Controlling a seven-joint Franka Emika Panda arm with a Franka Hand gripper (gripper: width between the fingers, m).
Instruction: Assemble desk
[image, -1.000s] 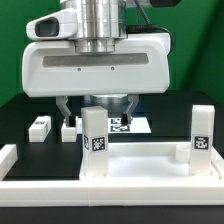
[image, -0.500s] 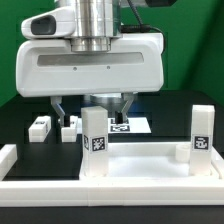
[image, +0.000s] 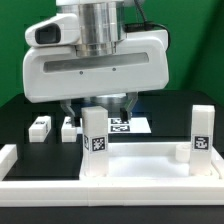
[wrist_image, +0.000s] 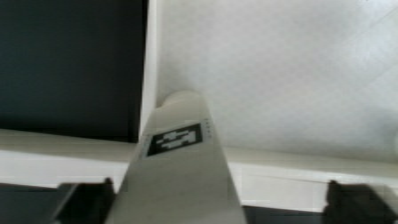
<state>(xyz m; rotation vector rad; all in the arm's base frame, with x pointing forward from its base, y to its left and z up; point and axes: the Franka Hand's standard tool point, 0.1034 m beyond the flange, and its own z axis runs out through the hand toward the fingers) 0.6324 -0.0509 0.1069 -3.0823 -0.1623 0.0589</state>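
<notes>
The gripper (image: 98, 104) is hovering over the counter's middle, its jaws standing wide apart and gripping nothing. The desk top (image: 140, 165) is lying along the counter's near edge, with the first leg (image: 95, 140) and the second leg (image: 201, 135) standing upright on it. A loose leg (image: 40, 127) and another loose leg (image: 68, 128) are lying behind it, toward the exterior view's left.

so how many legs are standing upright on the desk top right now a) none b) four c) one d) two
d: the middle leg and the right-hand leg, at the exterior view's right, stand upright on the desk top, while two small legs lie off it on the black table.
</notes>
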